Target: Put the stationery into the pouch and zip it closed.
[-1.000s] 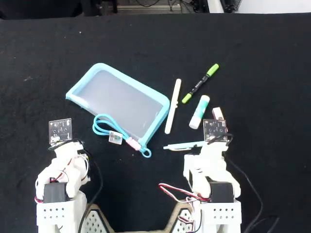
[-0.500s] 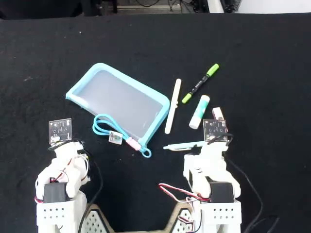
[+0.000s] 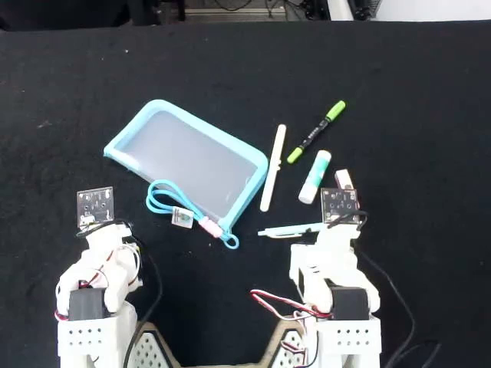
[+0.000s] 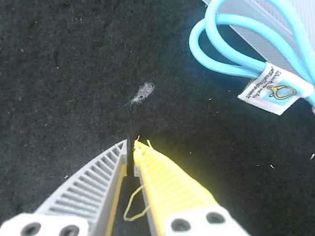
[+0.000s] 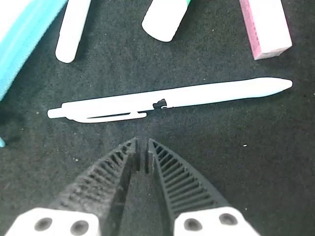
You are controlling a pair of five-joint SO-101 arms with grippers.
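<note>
The black worktop carries a light-blue translucent pouch, lying tilted left of the middle. Both arms sit at the near edge. The left gripper hangs low with its jaws closed on nothing, near the pouch's blue cord loop. The right gripper is likewise closed and empty, just short of a white pen. All the stationery lies outside the pouch, to its right. A white stick lies just beside the pouch edge, with a green-capped highlighter, a glue stick and a pink eraser further right. A small tag hangs on the cord.
</note>
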